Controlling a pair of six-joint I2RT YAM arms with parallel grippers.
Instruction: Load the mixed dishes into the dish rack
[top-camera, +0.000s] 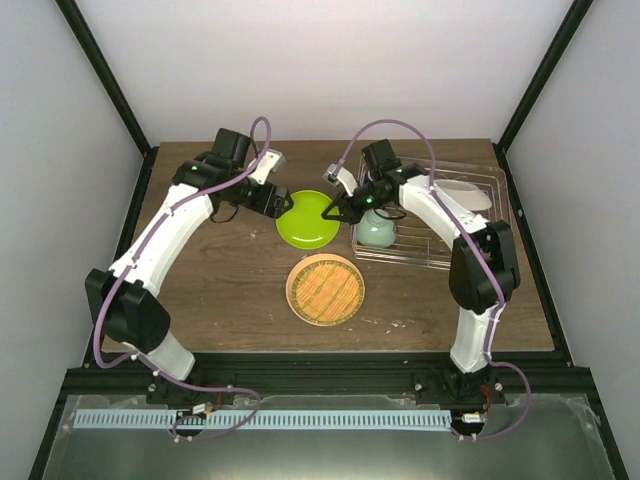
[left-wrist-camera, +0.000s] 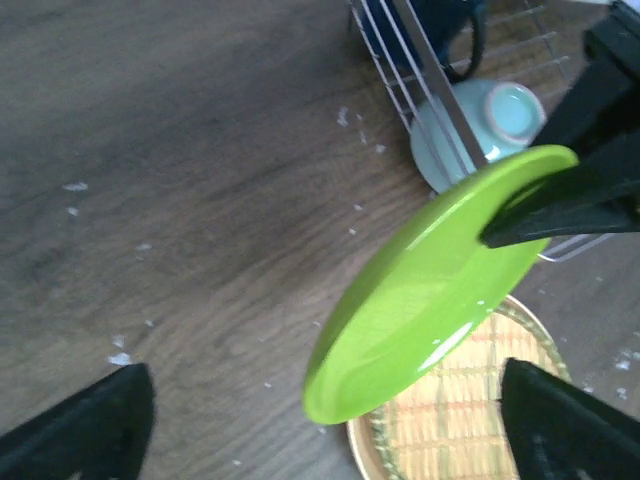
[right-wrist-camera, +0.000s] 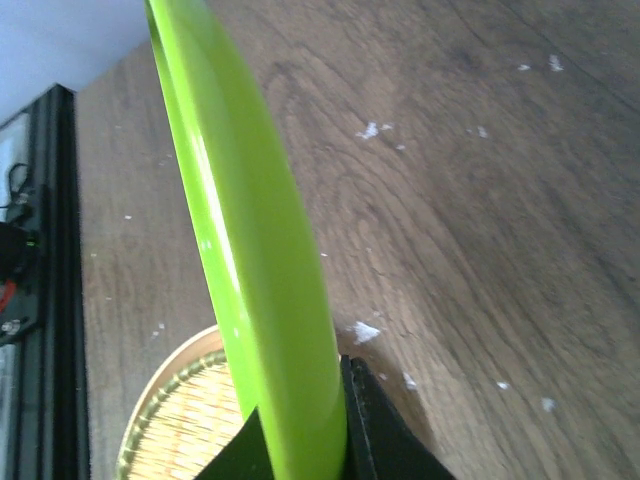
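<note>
A bright green plate (top-camera: 306, 220) hangs tilted above the wood table, edge-on in the right wrist view (right-wrist-camera: 250, 240). My right gripper (top-camera: 333, 212) (right-wrist-camera: 305, 450) is shut on its right rim, black fingers (left-wrist-camera: 560, 210) pinching either side. At the plate's left rim my left gripper (top-camera: 283, 203) (left-wrist-camera: 330, 440) stands open; its fingertips (left-wrist-camera: 100, 430) are wide apart and touch nothing. An orange woven plate (top-camera: 325, 289) (left-wrist-camera: 470, 420) (right-wrist-camera: 175, 420) lies flat in front. The wire dish rack (top-camera: 440, 250) (left-wrist-camera: 400, 60) holds a mint-green bowl (top-camera: 377, 232) (left-wrist-camera: 480, 125) and a dark blue mug (left-wrist-camera: 440, 25).
A pale dish (top-camera: 465, 193) lies at the back of the rack. White crumbs (right-wrist-camera: 365, 330) dot the table. Black frame posts run along the table's left and right edges, with a rail along the front.
</note>
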